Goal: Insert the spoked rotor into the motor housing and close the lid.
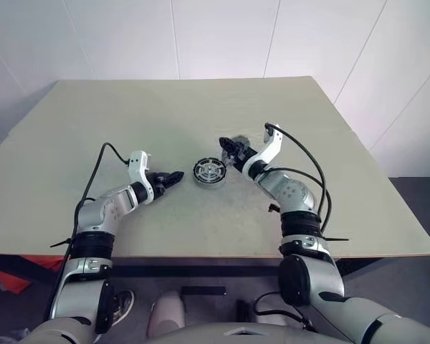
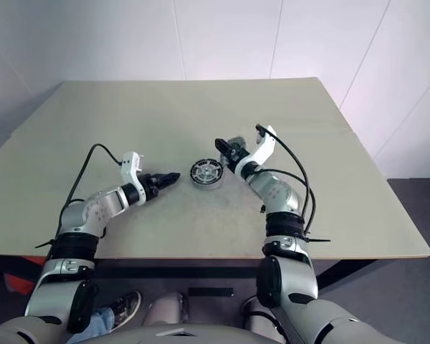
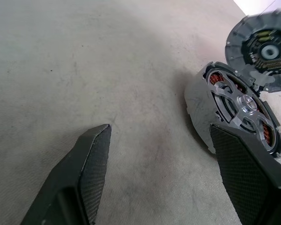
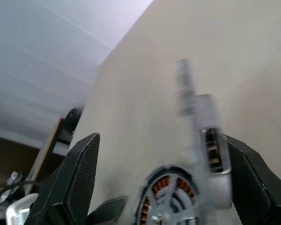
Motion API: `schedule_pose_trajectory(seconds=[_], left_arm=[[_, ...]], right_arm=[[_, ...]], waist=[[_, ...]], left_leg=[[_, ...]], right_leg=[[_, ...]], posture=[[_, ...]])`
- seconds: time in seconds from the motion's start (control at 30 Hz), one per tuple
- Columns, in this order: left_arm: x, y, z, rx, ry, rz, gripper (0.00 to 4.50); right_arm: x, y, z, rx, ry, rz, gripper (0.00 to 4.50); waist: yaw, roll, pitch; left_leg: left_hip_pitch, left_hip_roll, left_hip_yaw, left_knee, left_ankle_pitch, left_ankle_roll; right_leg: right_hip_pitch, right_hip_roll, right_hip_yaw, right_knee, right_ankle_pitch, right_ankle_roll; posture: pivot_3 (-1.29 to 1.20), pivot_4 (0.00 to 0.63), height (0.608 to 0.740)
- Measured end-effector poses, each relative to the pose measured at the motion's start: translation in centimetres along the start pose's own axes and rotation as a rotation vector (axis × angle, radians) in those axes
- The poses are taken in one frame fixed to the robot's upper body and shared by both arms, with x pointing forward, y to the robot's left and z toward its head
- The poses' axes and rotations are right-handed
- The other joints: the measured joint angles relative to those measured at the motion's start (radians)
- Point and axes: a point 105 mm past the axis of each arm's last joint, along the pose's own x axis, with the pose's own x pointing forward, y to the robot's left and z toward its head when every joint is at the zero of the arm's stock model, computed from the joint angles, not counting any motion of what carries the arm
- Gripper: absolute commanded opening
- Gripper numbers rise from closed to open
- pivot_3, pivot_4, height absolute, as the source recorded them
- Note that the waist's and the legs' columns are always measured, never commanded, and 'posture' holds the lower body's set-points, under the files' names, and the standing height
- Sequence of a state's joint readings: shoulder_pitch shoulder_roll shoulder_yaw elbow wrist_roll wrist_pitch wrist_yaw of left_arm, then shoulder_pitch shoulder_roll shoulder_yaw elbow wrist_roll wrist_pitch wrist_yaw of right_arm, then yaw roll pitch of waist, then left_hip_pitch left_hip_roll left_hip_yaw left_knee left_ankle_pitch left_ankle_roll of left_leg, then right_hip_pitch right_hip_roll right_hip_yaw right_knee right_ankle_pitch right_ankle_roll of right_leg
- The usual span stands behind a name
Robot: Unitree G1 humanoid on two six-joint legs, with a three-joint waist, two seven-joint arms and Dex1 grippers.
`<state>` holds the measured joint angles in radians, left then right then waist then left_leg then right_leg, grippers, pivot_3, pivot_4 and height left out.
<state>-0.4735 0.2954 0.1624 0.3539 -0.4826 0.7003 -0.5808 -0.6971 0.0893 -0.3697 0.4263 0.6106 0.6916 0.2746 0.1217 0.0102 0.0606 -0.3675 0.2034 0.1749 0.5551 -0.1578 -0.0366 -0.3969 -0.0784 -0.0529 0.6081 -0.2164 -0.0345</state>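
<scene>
The motor housing (image 1: 208, 172) sits on the table between my two grippers. Coppery windings show around its inside. The spoked rotor (image 3: 244, 104) lies inside it, silvery spokes and hub facing up. The lid (image 3: 246, 42), a ribbed grey disc, is tilted in the air just above and behind the housing. In the right wrist view the lid (image 4: 202, 133) appears edge-on and blurred between the wide-apart fingers of my right gripper (image 1: 231, 148), close to one finger (image 4: 250, 173). My left gripper (image 1: 173, 177) rests low beside the housing, open, with nothing between its fingers.
The beige table (image 1: 129, 115) stretches well beyond the parts on every side, with its front edge near my body. A white wall stands behind it. Black cables loop off both wrists.
</scene>
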Motion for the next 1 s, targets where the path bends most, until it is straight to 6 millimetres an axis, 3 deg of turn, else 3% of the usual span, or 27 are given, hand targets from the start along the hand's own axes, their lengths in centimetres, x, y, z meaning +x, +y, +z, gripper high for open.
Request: schedule_pose_trajectory(seconds=[0.23,0.33,0.43,0.6,0.73,0.87,1.0], left_arm=[[0.1,0.0,0.0,-0.001,-0.004,-0.002,3.54],[0.1,0.1,0.0,-0.001,-0.006,0.001,3.54],[0.1,0.1,-0.1,-0.002,-0.007,0.001,3.54],[0.2,0.1,-0.1,-0.002,-0.009,0.002,3.54],[0.2,0.1,-0.1,-0.003,-0.010,0.001,3.54],[0.1,0.2,0.0,-0.004,-0.016,0.004,3.54],[0.0,0.2,0.0,-0.004,-0.018,0.007,3.54]], right_arm=[[-0.6,6.2,-0.2,-0.052,0.047,0.300,4.49],[-1.2,7.1,-0.4,-0.083,0.062,0.348,4.49],[-1.5,7.0,-0.8,-0.187,0.089,0.344,4.49],[-1.2,5.7,-1.6,-0.584,0.103,0.281,4.49],[0.1,2.6,-2.9,-0.875,0.144,0.167,4.49],[0.9,0.3,-3.7,-0.980,0.182,0.105,4.49],[1.7,0.4,-3.5,-1.010,0.168,0.107,4.49]], waist=[[0.001,0.000,0.000],[0.001,0.000,0.000],[0.001,0.000,0.000],[0.001,-0.001,0.000],[0.000,-0.001,0.000],[-0.003,-0.001,0.000],[-0.008,-0.001,0.000]], left_leg=[[0.000,0.000,-0.001,0.002,-0.001,0.002],[0.000,0.000,-0.001,0.003,-0.001,0.002],[0.000,0.001,-0.001,0.005,-0.001,0.002],[0.000,0.001,-0.001,0.005,-0.001,0.002],[-0.001,0.001,0.000,0.007,-0.001,0.002],[-0.002,0.001,0.000,0.007,-0.002,0.003],[-0.002,0.001,0.000,0.008,-0.002,0.004]], right_leg=[[0.001,0.000,0.000,0.000,0.000,0.000],[0.001,0.000,0.000,0.000,0.000,0.000],[0.002,0.000,0.000,0.000,0.000,0.000],[0.002,0.000,0.000,0.000,0.000,0.001],[0.001,0.000,0.000,0.000,0.000,0.000],[0.001,0.000,0.000,0.001,0.001,-0.001],[0.001,0.000,0.000,0.001,0.001,-0.002]], posture=[[0.00,0.000,0.740],[0.00,0.000,0.740],[0.00,0.000,0.740],[0.00,0.000,0.740],[0.00,0.000,0.740],[0.00,0.000,0.740],[0.00,0.000,0.740]])
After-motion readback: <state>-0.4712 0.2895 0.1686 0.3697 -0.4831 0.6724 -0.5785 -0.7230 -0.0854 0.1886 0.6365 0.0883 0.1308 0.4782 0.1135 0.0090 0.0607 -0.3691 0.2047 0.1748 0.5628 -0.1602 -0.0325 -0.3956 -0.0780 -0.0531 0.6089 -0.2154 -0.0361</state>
